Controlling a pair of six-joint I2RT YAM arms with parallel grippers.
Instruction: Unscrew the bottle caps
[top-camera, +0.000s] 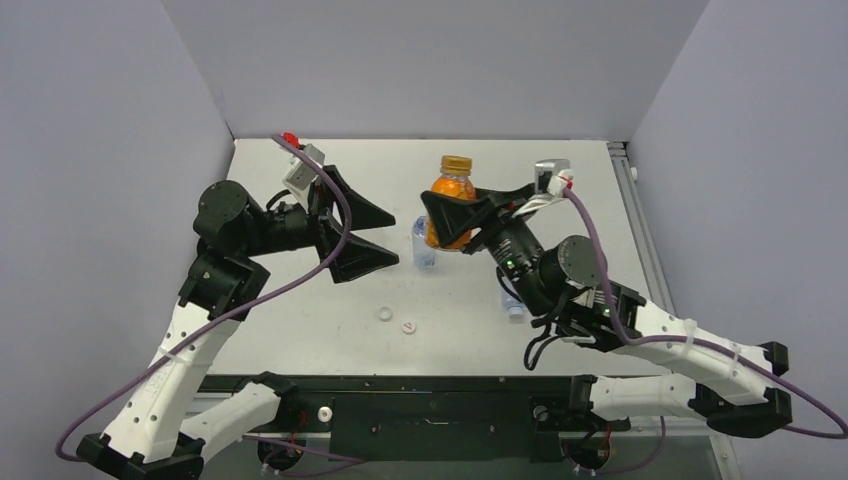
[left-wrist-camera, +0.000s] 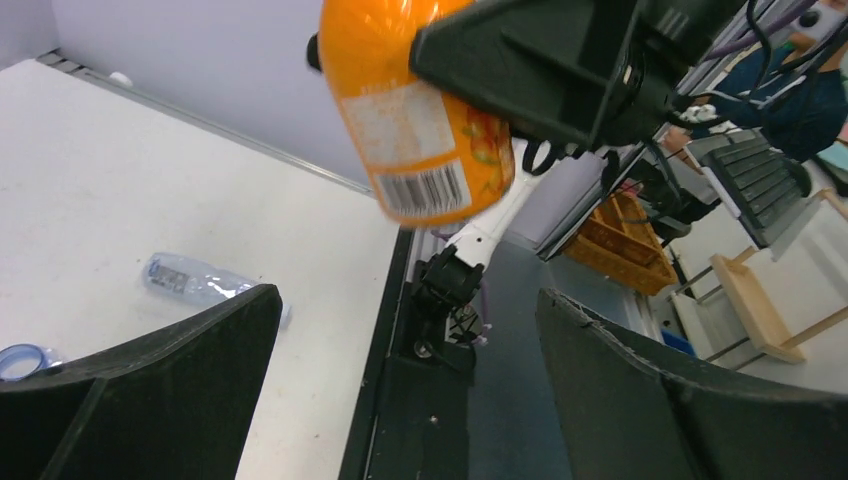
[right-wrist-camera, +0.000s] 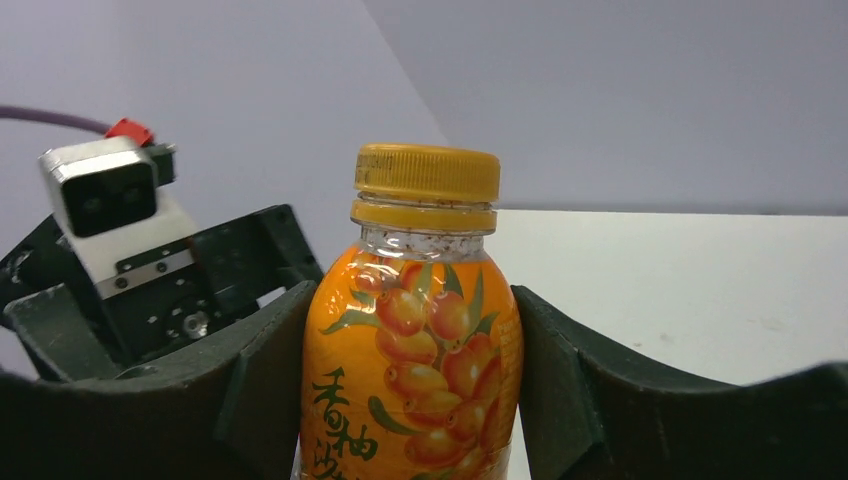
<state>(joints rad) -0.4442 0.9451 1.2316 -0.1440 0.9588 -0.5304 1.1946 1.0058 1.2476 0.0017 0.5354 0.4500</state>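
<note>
A squat orange bottle (right-wrist-camera: 410, 370) with a golden-brown cap (right-wrist-camera: 427, 175) screwed on stands upright between my right gripper's (right-wrist-camera: 410, 400) jaws, which are shut on its body. From above, the orange bottle (top-camera: 452, 198) is at mid-table, and in the left wrist view it (left-wrist-camera: 420, 130) seems to hang off the table. My left gripper (top-camera: 396, 237) is wide open just left of it, holding nothing. A short clear bottle (top-camera: 424, 243) stands between the two grippers. Another clear bottle (left-wrist-camera: 195, 280) lies on its side. Two white caps (top-camera: 385, 314) (top-camera: 407, 327) lie loose on the table.
The lying clear bottle (top-camera: 512, 303) is partly hidden under my right arm. A metal rail (top-camera: 640, 215) runs along the table's right edge, and grey walls close in the back and both sides. The black base frame (top-camera: 400, 400) lines the near edge.
</note>
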